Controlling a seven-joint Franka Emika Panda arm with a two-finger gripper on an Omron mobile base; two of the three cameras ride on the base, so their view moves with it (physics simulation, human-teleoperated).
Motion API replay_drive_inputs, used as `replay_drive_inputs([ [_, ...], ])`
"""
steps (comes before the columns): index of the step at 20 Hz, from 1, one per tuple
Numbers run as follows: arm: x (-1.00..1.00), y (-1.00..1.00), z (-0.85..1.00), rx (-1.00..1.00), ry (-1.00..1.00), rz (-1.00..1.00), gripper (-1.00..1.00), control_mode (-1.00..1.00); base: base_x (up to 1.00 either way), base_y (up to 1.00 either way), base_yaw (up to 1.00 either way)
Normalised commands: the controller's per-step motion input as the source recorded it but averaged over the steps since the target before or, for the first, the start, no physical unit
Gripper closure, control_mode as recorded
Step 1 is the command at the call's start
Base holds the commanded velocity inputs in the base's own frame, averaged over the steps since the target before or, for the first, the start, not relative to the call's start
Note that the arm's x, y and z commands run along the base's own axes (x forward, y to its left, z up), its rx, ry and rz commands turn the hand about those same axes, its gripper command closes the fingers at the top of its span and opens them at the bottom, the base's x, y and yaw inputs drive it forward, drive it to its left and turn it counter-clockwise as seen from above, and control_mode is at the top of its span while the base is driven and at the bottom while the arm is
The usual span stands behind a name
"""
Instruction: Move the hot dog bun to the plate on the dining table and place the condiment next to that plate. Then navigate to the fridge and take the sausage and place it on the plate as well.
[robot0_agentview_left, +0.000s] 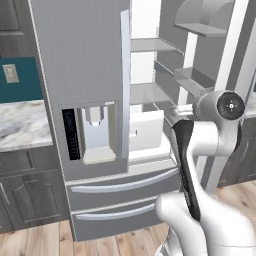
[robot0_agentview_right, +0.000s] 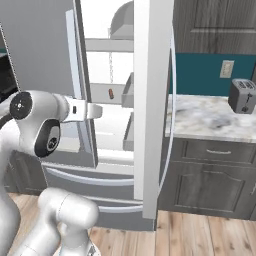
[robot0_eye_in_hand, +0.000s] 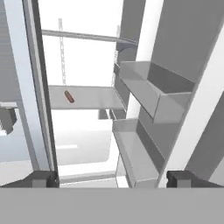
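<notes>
The fridge (robot0_agentview_left: 85, 60) stands in front of me, its left door with the dispenser shut and its right door (robot0_agentview_right: 150, 100) swung open. A small reddish-brown sausage (robot0_eye_in_hand: 69, 96) lies on a middle shelf (robot0_eye_in_hand: 89, 98) of the white interior, toward the shelf's left; the right base view also shows the sausage (robot0_agentview_right: 111, 93). My gripper (robot0_eye_in_hand: 111, 179) is open with nothing between its fingers. It is held at the fridge opening, well short of the sausage. The hot dog bun, plate, condiment and dining table are out of view.
Door bins (robot0_eye_in_hand: 148, 87) line the open door on my right. Two drawers (robot0_agentview_left: 120, 186) close the fridge bottom. Marble counters over grey cabinets flank the fridge (robot0_agentview_left: 22, 125) (robot0_agentview_right: 210, 117), with a toaster (robot0_agentview_right: 242, 95) on the right one.
</notes>
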Motion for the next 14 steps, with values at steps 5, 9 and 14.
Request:
replay_drive_inputs([
  [5,-0.42,0.98,0.31,0.27,0.13,0.27,-1.0,-1.0,0.0,0.0,0.0],
  [9,-0.45,0.48,-0.04,0.16,0.08,0.14,-1.0,-1.0,0.0,0.0,0.0],
  [14,-0.41,-0.07,-0.69,-0.07,-0.18,0.01,-1.0,-1.0,0.0,0.0,0.0],
])
